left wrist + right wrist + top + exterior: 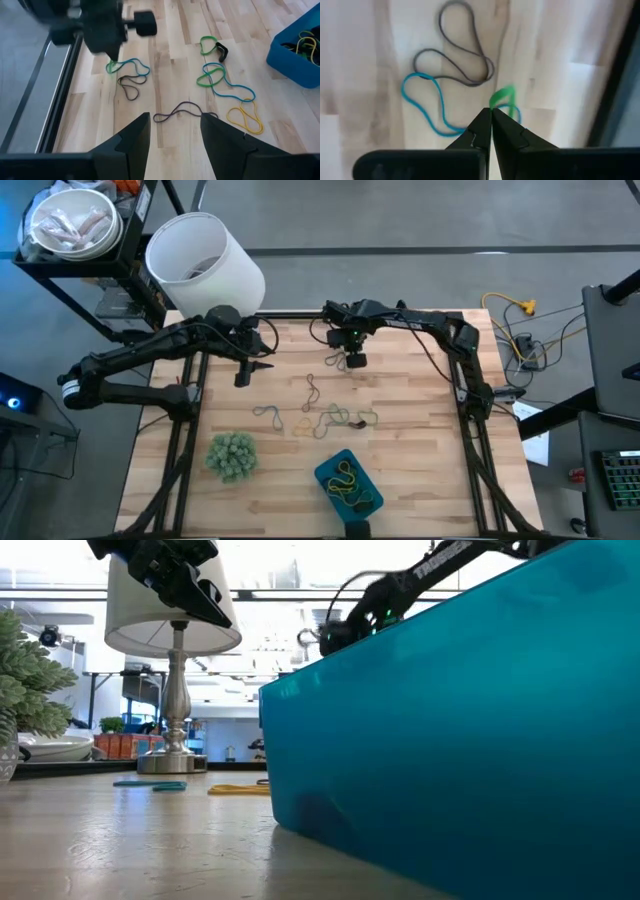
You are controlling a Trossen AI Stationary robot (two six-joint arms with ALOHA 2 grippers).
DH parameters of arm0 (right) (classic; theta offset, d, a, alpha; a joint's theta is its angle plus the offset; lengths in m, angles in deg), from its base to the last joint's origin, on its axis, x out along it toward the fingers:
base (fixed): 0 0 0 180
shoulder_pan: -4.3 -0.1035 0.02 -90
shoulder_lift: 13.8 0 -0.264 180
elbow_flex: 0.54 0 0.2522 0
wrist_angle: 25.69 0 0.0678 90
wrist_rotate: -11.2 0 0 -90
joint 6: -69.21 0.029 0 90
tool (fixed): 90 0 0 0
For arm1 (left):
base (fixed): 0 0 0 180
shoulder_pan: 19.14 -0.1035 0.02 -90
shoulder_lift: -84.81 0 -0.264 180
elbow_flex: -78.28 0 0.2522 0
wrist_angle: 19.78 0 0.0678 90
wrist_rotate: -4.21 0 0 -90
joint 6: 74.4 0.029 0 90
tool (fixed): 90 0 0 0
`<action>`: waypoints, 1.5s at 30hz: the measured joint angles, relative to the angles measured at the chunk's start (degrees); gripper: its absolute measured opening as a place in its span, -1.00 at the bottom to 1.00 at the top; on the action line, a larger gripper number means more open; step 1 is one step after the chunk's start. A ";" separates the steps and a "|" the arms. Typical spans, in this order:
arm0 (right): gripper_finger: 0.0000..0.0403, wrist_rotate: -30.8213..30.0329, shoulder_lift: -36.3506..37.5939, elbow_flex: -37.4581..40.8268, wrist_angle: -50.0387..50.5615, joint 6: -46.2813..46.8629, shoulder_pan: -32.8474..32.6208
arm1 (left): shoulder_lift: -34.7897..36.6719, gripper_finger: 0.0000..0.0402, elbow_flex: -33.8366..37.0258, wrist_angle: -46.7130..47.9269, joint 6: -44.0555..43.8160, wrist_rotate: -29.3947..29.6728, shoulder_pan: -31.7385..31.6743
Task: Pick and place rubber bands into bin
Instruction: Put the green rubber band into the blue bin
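The teal bin looms nearest the table-level camera, close to the table's front edge, with yellow rubber bands inside. Bare wood lies beside it, past a leafy green potted plant. More loose bands sprawl mid-table, ahead of the left gripper, which hovers with fingers spread near the rear edge, in front of a big white lampshade. The right gripper, also toward the rear, has fingers pressed together at a green band, beside blue and grey loops.
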 joint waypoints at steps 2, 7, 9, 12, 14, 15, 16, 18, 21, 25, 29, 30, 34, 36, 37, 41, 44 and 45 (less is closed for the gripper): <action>-0.96 0.22 2.68 0.00 0.69 0.49 -0.46 | 0.00 -0.21 0.00 -0.02 -0.02 0.00 0.02; -0.96 0.38 9.84 0.11 1.11 1.91 -2.74 | 0.00 -0.21 0.00 -0.02 -0.03 0.01 0.04; -0.96 0.56 12.92 0.11 1.93 2.44 -4.03 | 0.00 -0.21 0.00 -0.05 -0.02 0.00 0.04; -0.96 0.81 17.16 0.11 3.01 4.05 -6.26 | -0.01 -0.21 0.00 -0.13 -0.04 0.00 0.04; -0.96 1.19 19.54 0.15 4.29 5.12 -8.06 | 0.00 -0.21 0.00 -0.17 -0.04 0.00 0.04; -0.96 1.78 20.62 0.17 4.70 5.75 -9.02 | -0.01 -0.21 0.00 -0.17 -0.04 0.01 0.04; -0.96 2.76 21.68 0.17 5.29 6.44 -10.02 | -0.01 -0.21 0.00 -0.20 -0.04 0.02 0.04; -0.96 5.45 23.45 0.17 6.51 7.91 -12.21 | -0.02 -0.21 0.00 -0.22 -0.04 0.00 0.04; -0.96 10.89 24.89 0.33 7.41 10.03 -15.79 | -0.02 -0.21 0.00 -0.24 -0.04 0.01 0.04; -0.96 18.02 25.27 0.50 8.01 12.80 -20.43 | -0.02 -0.21 0.00 -0.30 -0.04 0.00 0.04; -0.96 20.33 24.94 1.41 7.23 15.35 -25.08 | -0.02 -0.21 0.00 -0.39 -0.04 0.00 0.04; -0.96 20.51 24.72 1.65 6.84 16.00 -26.11 | -0.02 -0.21 0.00 -0.39 -0.04 0.02 0.04; -0.96 25.08 24.63 4.56 2.00 19.45 -29.43 | -0.02 -0.21 0.00 -0.39 -0.04 0.00 0.04; -0.96 27.87 24.66 6.64 -1.14 21.00 -30.75 | -0.02 -0.21 0.00 -0.39 -0.04 0.00 0.04; -0.96 28.61 24.58 7.42 -1.70 21.87 -31.39 | -0.02 -0.21 0.00 -0.39 -0.04 0.00 0.04; -0.96 29.16 24.19 10.11 -4.98 24.56 -33.57 | -0.02 -0.21 0.00 -0.39 -0.12 -0.01 0.04; -0.96 29.35 24.09 12.47 -8.04 26.43 -35.32 | -0.02 -0.21 0.00 -0.65 -1.16 -0.02 0.04; -0.96 30.11 24.09 13.53 -9.91 26.93 -35.83 | -0.02 -0.21 0.00 -0.63 -1.20 -0.02 0.04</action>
